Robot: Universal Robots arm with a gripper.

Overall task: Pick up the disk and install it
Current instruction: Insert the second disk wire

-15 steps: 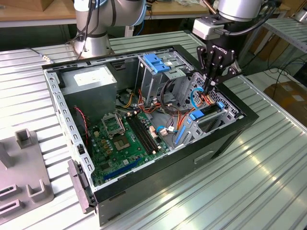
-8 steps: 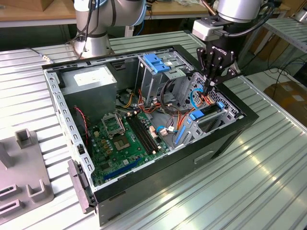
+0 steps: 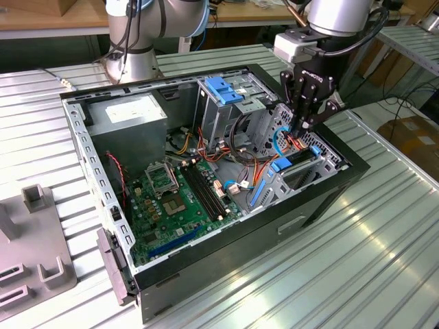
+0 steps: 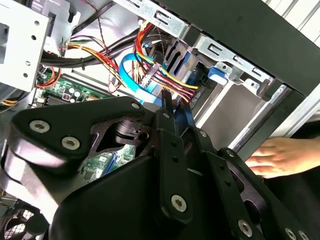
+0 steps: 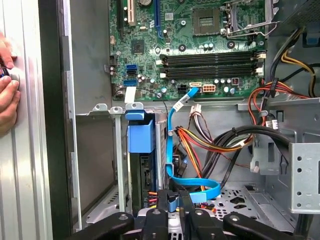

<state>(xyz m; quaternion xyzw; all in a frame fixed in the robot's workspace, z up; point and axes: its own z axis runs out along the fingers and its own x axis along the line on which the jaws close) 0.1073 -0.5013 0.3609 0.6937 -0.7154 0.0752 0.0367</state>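
My exterior view looks down at an angle on the whole open computer case (image 3: 206,185) from a little way off. First wrist view stares straight down into the case, close over the motherboard (image 5: 200,55). Second wrist view sits lower, tilted. Both wrist views share the blue cable (image 5: 172,150) (image 4: 131,75).

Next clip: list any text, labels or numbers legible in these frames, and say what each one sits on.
No text here can be quoted.
White sticker on the grey metal power supply box: print blurred, unreadable.
White lettering on the black tool: too small to read.
White markings on the green motherboard in the first wrist view: too small to read.
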